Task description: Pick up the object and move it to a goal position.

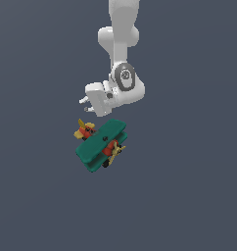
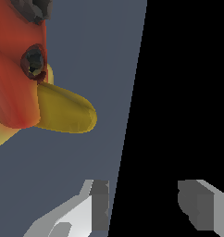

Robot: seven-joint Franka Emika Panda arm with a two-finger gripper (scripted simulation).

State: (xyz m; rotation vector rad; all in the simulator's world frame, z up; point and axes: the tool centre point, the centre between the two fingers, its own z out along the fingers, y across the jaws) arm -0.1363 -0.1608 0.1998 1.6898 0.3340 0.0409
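Observation:
The object, a toy biplane (image 1: 102,144) with teal-green wings, a red-orange body and yellow propeller and tail, lies tilted on the dark grey-blue surface in the exterior view. My gripper (image 1: 86,105) hovers just above it in that picture, near its yellow-tipped end, apart from it. In the wrist view the biplane's red body (image 2: 14,69) and a yellow part (image 2: 65,111) fill one corner, very close to the camera. There my gripper (image 2: 146,206) is open, its two grey fingers (image 2: 100,206) spread wide with nothing between them.
The white arm (image 1: 123,44) comes down from the top of the exterior view. A plain grey-blue floor (image 1: 189,196) surrounds the biplane. Half of the wrist view is a black void (image 2: 188,92) beyond the floor's straight edge.

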